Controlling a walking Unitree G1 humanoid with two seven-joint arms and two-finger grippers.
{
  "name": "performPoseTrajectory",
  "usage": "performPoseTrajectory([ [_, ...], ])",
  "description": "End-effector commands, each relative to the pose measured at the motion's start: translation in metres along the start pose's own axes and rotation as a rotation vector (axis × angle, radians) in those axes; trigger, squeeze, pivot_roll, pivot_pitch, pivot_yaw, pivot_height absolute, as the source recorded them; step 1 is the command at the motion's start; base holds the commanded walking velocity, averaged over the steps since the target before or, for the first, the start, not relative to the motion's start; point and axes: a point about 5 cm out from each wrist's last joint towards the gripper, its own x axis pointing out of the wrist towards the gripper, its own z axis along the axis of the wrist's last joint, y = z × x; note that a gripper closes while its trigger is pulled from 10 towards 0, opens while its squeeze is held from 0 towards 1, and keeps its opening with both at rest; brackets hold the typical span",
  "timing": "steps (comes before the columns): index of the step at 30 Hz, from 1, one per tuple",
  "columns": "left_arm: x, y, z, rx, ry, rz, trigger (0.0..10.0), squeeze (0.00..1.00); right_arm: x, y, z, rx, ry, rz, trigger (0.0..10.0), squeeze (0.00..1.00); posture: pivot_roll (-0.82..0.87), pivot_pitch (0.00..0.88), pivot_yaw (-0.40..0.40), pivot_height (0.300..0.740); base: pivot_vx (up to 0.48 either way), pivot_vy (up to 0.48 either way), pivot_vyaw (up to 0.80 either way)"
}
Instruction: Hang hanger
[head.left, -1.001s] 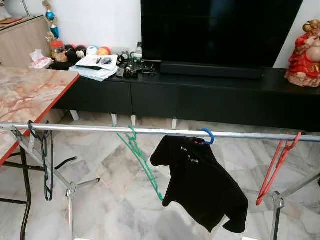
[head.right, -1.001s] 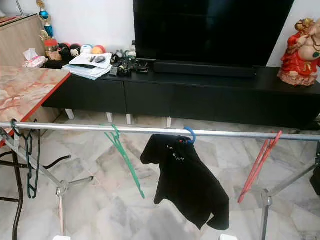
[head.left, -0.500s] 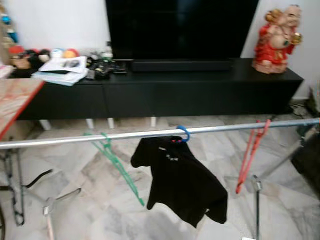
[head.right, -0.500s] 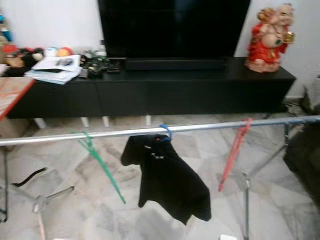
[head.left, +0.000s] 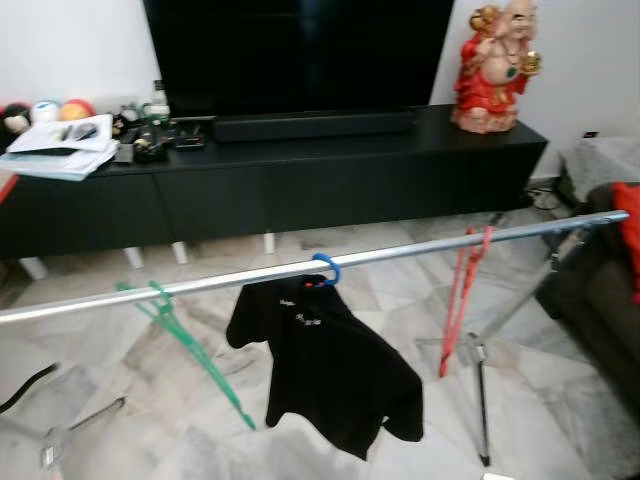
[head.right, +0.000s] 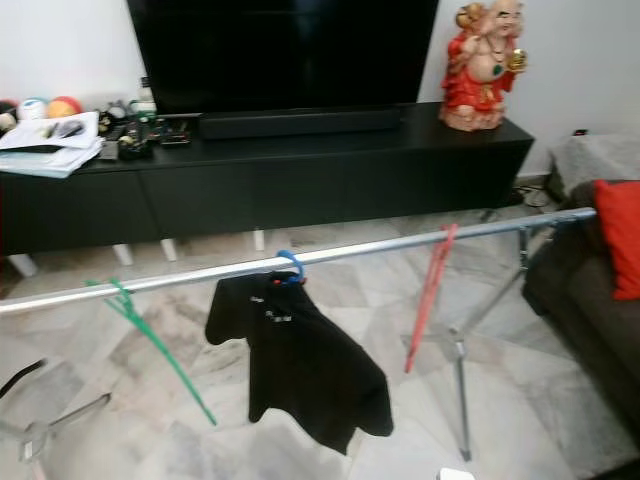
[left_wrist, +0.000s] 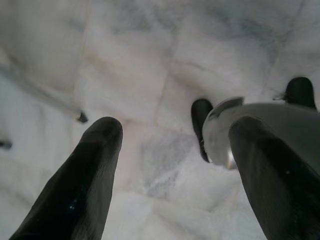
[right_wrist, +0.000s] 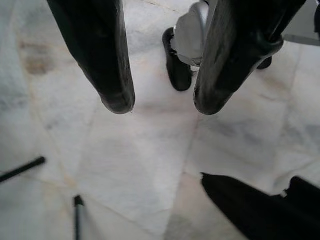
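The left gripper (left_wrist: 170, 150) hangs over the pale marble floor (left_wrist: 150, 60) with its two black fingers (left_wrist: 80, 185) spread wide apart, holding nothing and touching nothing. The right gripper (right_wrist: 162, 105) points down at the same floor, its fingers (right_wrist: 107, 65) also parted with a clear gap between them and nothing in it. Ahead of the robot a silver rail (head.left: 400, 252) of a drying rack runs across the room, slanting upward toward the robot's right. A blue hanger (head.left: 325, 268) is hooked over the rail near its middle and carries a black T-shirt (head.left: 325, 375) that droops below it. To the robot's left of it a green hanger (head.left: 190, 350) hangs bare from the rail, tilted; to the right a red hanger (head.left: 458, 310) hangs bare as well, near the rack's upright leg (head.left: 480, 400). Behind the rack stands a long black cabinet (head.left: 300, 185) with a large dark television (head.left: 300, 50) on it, a red figurine (head.left: 495, 65) at its right end and papers (head.left: 60, 150) at its left.
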Motion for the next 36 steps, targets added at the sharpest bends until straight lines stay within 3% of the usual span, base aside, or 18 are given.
performPoseTrajectory([
  [1,-0.0005,-0.0003,-0.0039,-0.011,0.015,0.001,10.0,0.00,-0.0009,-0.0037,-0.0021,0.010,0.007,-0.008,10.0,0.00,0.10,0.000,-0.001,0.740,0.000,0.000,-0.78],
  [36,-0.0003,-0.0024,-0.0040,-0.018,0.014,-0.010,10.0,0.00,-0.0010,-0.0035,-0.0024,-0.004,0.009,-0.002,10.0,0.00,0.09,0.000,-0.004,0.740,0.000,0.000,-0.78],
])
